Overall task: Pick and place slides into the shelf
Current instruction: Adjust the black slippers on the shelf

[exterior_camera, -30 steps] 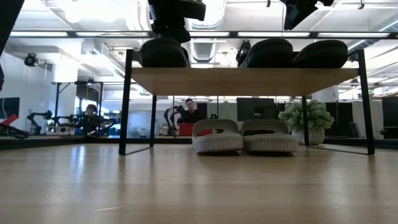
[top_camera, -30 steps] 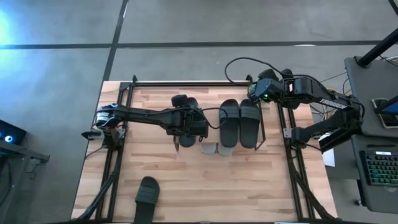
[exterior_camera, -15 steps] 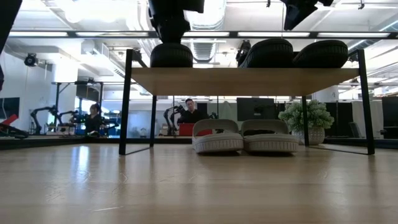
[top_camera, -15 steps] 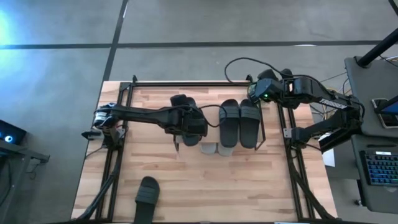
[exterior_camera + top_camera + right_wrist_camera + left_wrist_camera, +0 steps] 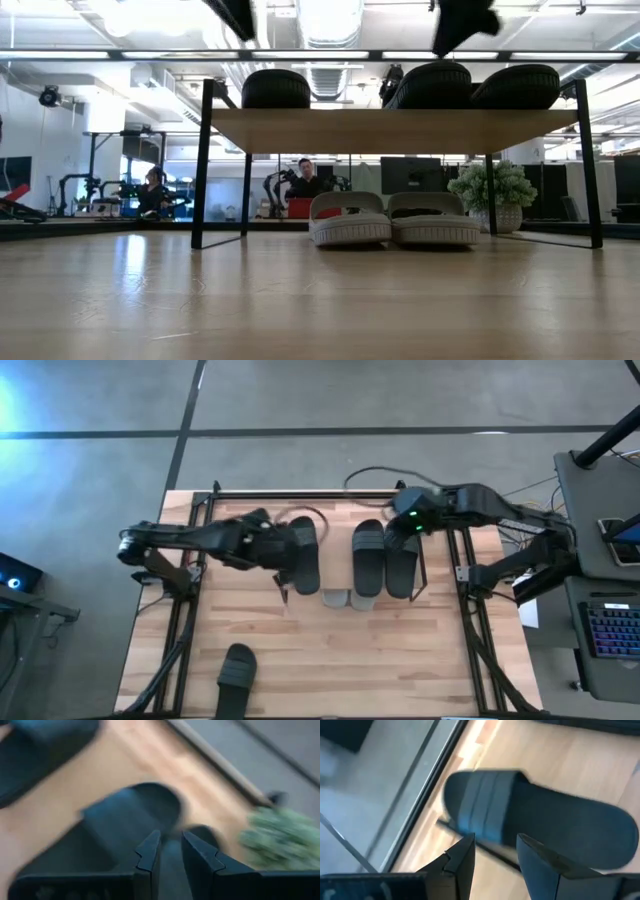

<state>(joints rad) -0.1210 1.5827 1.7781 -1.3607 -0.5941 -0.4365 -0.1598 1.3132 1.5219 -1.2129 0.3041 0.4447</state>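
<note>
Having let go, your left gripper (image 5: 283, 549) sits open left of the slide (image 5: 305, 555) now on the shelf (image 5: 400, 130); right gripper (image 5: 400, 523) narrow, empty; one slide (image 5: 236, 678) remains lower left.

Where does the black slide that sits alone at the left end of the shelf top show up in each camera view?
High view: the lone black slide lies on the shelf, beside the left gripper.
Low view: its rounded end sits on the shelf's top board, upper left.
Left wrist view: it fills the middle, just beyond the fingers.
Right wrist view: cannot tell; too blurred.
Shared landmark: the light wooden shelf board.
</note>
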